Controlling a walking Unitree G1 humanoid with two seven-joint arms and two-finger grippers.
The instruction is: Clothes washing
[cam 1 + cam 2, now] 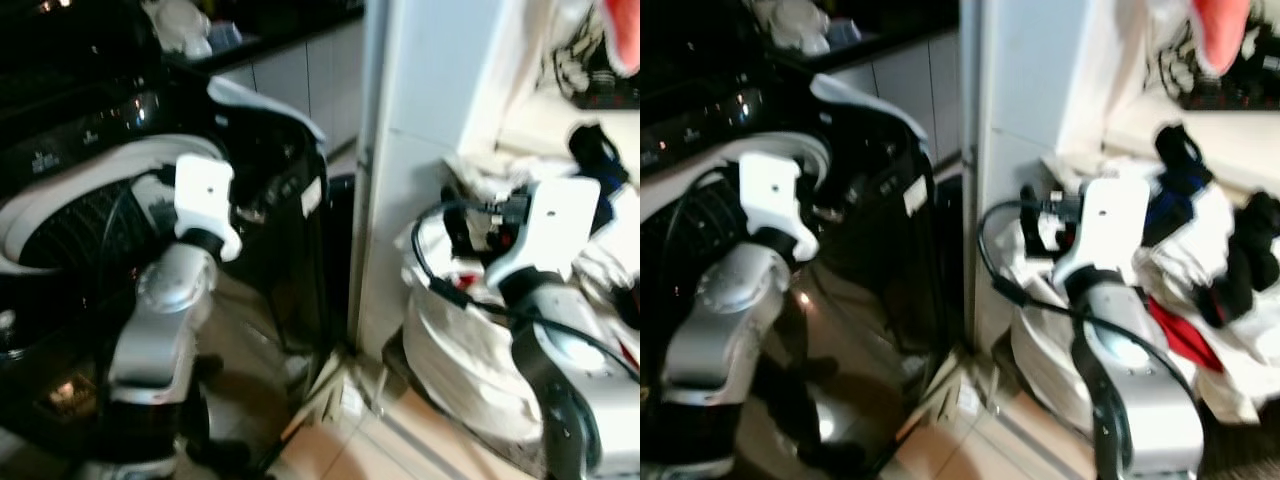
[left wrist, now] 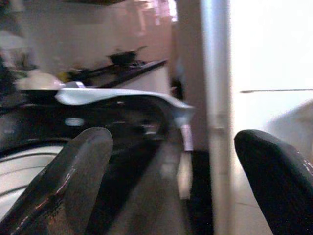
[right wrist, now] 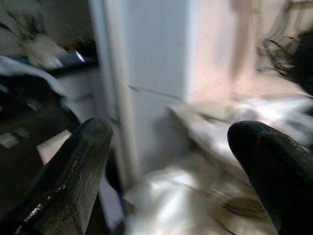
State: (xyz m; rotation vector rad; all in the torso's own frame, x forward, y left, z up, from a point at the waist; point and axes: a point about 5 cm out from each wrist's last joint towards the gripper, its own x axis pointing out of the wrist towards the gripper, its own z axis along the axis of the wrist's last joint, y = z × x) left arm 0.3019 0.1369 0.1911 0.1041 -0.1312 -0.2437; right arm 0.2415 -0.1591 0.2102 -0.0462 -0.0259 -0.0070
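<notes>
A black washing machine stands at the left, its white-rimmed drum opening facing me. Its dark door is shut. My left arm is raised in front of the opening; its gripper is open, fingers wide apart and empty, pointing past the door. At the right, a heap of clothes lies on a white laundry bag, white pieces mixed with black, red and blue. My right gripper hangs open and empty over the heap's near-left side.
A white pillar stands between the machine and the clothes. Behind the machine runs a dark counter with white cabinet fronts. More clothes hang at the top right. The floor is tiled.
</notes>
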